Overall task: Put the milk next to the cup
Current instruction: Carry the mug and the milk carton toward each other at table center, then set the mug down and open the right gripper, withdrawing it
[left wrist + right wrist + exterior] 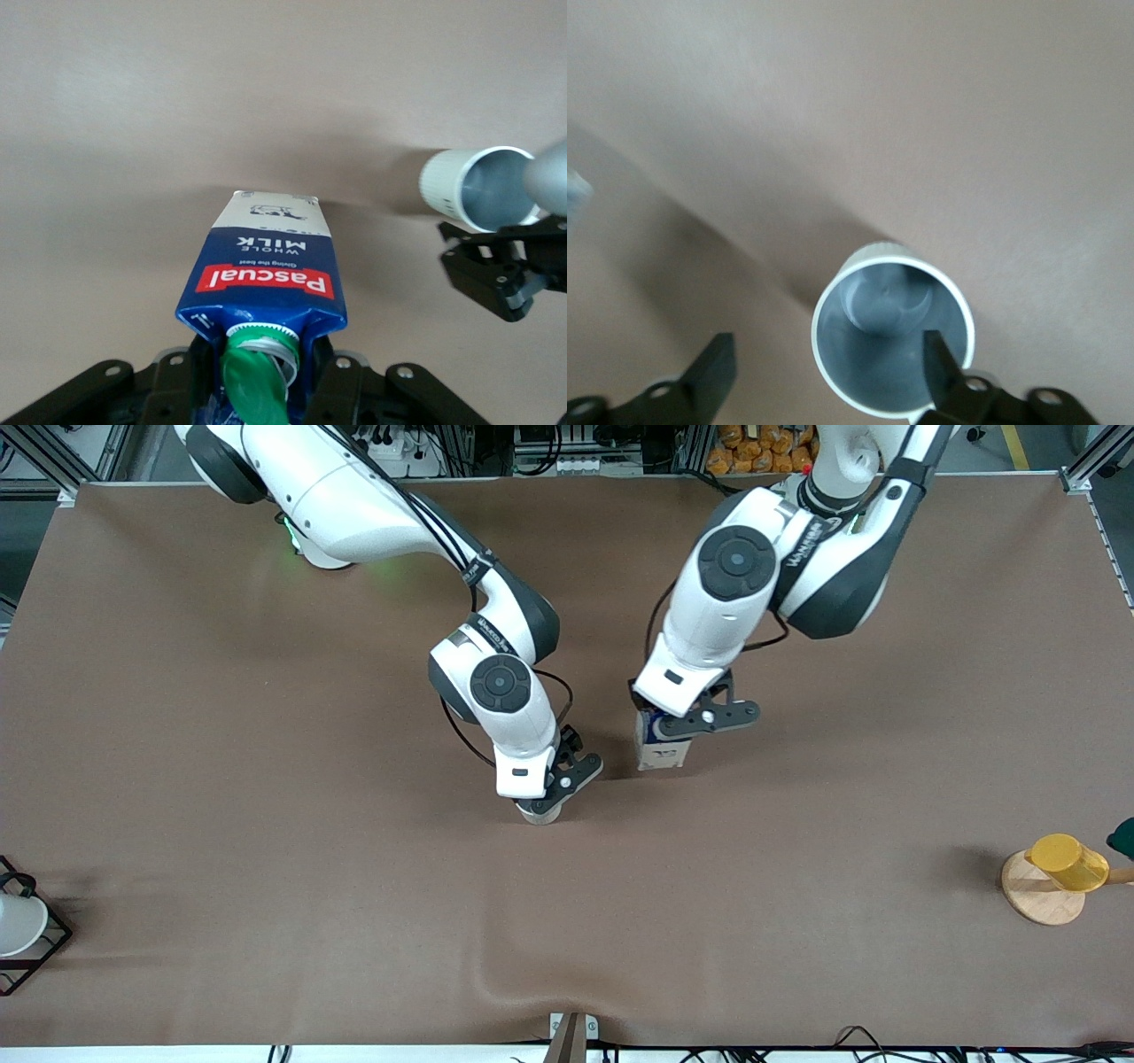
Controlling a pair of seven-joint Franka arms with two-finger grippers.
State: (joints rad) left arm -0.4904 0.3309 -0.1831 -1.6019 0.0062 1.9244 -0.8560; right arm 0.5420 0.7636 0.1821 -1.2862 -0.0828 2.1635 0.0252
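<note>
The milk (pixel 663 756), a dark-blue and white carton with a green cap, is upright with its base off the table, near the middle. My left gripper (pixel 663 733) is shut on its top; the left wrist view shows the fingers (pixel 350 385) either side of the carton (pixel 266 266). The off-white cup (pixel 541 813) stands on the table, nearer to the front camera than the milk and toward the right arm's end, about a carton's width apart. My right gripper (pixel 547 799) hangs open over the cup (pixel 890 341), one finger (pixel 943 363) over its inside and the other outside.
A yellow cup (pixel 1067 861) on a round wooden disc (pixel 1038 895) stands at the left arm's end. A white cup (pixel 16 923) in a black wire rack (pixel 49 943) is at the right arm's end. The brown cloth has a fold (pixel 496 974) near its front edge.
</note>
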